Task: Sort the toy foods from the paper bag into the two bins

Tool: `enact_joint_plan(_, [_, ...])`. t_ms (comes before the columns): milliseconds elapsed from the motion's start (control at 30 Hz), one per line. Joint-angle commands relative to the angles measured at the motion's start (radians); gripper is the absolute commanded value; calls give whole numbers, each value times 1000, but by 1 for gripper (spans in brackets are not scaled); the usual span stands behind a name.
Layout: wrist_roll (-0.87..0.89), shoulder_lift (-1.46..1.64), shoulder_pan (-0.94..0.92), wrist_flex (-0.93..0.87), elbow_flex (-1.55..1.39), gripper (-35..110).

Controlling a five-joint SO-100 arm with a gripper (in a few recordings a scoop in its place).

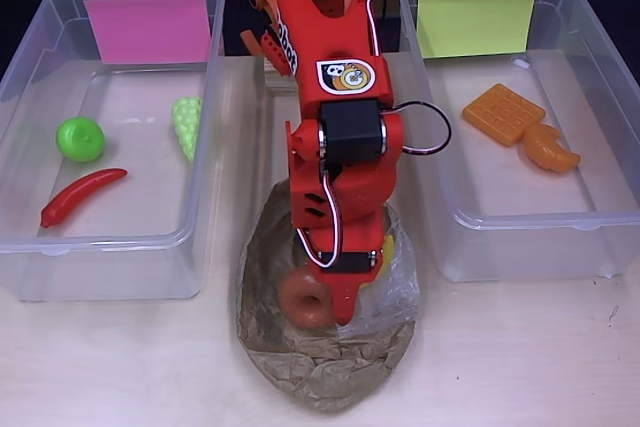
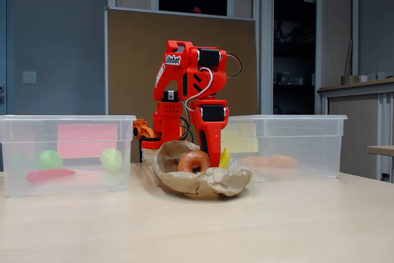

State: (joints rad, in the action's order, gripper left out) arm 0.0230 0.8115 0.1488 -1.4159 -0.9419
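Gripper over paper bag, pinching brown donut; yellow banana beside it in bag.

White lettering reading "Robot", perhaps with a small letter before it, stands on the upper part of the red arm in the fixed view; the overhead view shows the same lettering side-on and too foreshortened to read; a round cartoon-like sticker with no legible words sits on the arm's top face there; the pink label and yellow-green label on the bins carry no writing.
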Motion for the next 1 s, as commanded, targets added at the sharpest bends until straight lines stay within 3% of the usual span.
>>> enact_joint_plan(0, [18,44,20,2,-2,12])
enact_joint_plan(967, [-41,-61,-61,-86,141,24])
